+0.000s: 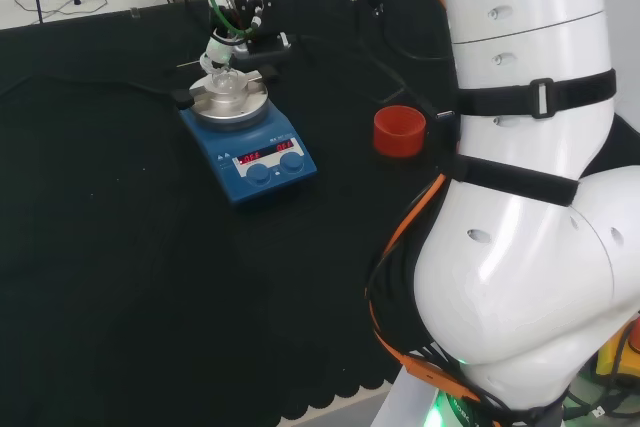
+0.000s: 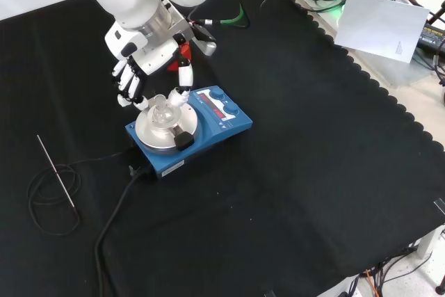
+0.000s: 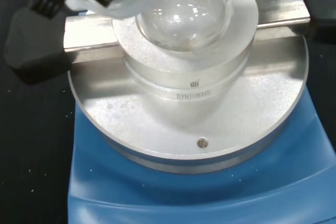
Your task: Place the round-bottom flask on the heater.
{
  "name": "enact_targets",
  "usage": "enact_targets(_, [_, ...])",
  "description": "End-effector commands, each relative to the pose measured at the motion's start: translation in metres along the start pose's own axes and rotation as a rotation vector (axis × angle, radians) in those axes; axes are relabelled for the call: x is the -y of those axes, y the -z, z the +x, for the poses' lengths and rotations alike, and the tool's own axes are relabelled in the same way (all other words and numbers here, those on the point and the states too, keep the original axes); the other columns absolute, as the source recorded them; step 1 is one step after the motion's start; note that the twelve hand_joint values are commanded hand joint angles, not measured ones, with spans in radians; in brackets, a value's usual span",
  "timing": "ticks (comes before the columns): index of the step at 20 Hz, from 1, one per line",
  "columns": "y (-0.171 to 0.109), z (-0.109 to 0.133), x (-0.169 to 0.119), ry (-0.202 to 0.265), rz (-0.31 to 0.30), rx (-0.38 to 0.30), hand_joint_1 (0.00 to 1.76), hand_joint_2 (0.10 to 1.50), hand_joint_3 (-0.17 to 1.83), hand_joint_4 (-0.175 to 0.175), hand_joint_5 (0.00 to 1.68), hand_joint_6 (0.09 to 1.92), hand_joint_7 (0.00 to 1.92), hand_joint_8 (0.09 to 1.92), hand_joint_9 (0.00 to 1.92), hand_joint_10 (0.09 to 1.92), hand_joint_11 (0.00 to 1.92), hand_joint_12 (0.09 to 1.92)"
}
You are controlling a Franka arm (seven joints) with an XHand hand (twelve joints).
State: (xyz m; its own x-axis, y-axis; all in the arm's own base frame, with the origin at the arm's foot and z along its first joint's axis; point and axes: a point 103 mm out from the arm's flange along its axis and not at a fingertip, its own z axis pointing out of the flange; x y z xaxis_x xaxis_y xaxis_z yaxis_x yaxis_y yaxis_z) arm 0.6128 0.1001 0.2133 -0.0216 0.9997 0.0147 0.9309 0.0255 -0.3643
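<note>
My hand (image 2: pixel 139 74) sits in the upper left of the front view, directly above and touching the flask (image 2: pixel 164 110), which stands in the metal block on the heater (image 2: pixel 208 119). In the wrist view the flask's round bulb (image 3: pixel 184 17) rests down in the block's cup, on the round plate (image 3: pixel 247 114), with the neck rising toward my palm. So the flask lies straight below me, its long axis upright and running up into my hand.

In the front view one finger (image 2: pixel 182 78) reaches down to the flask's top on the right side, while the other fingers (image 2: pixel 126 85) hang curled on the left side, near the neck. I judge that I am pinching the neck between them, though the glass is clear and the contact is hard to see. In the head view the flask (image 1: pixel 228 82) shows in the upper left on the heater's plate, with my hand (image 1: pixel 225 47) just above it.

The flask looks seated, so I judge the placing nearly done. What the next move turns on is that upright axis: my fingers should spread sideways off the neck, and the hand should rise straight along it, or the bulb may tip out of the cup.

A red ring (image 1: pixel 400 130) stands on the bench (image 1: pixel 120 277) at the head view's centre right, well apart from the heater.
</note>
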Motion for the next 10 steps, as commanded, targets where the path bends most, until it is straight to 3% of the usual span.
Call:
enact_targets(1, [0.001, -0.015, 0.004, 0.007, 0.025, -0.005, 0.80, 0.57, 0.64, -0.023, 0.44, 0.51, 0.25, 0.63, 0.45, 0.68, 0.18, 1.37])
enact_targets(4, [0.002, -0.015, 0.007, 0.007, 0.019, -0.003, 0.78, 0.57, 0.61, -0.018, 0.43, 0.38, 0.23, 0.64, 0.43, 0.68, 0.16, 1.37])
enact_targets(10, [0.014, -0.007, 0.036, -0.006, -0.028, -0.013, 0.75, 0.57, 0.60, -0.017, 0.43, 0.33, 0.22, 0.63, 0.42, 0.68, 0.15, 1.37])
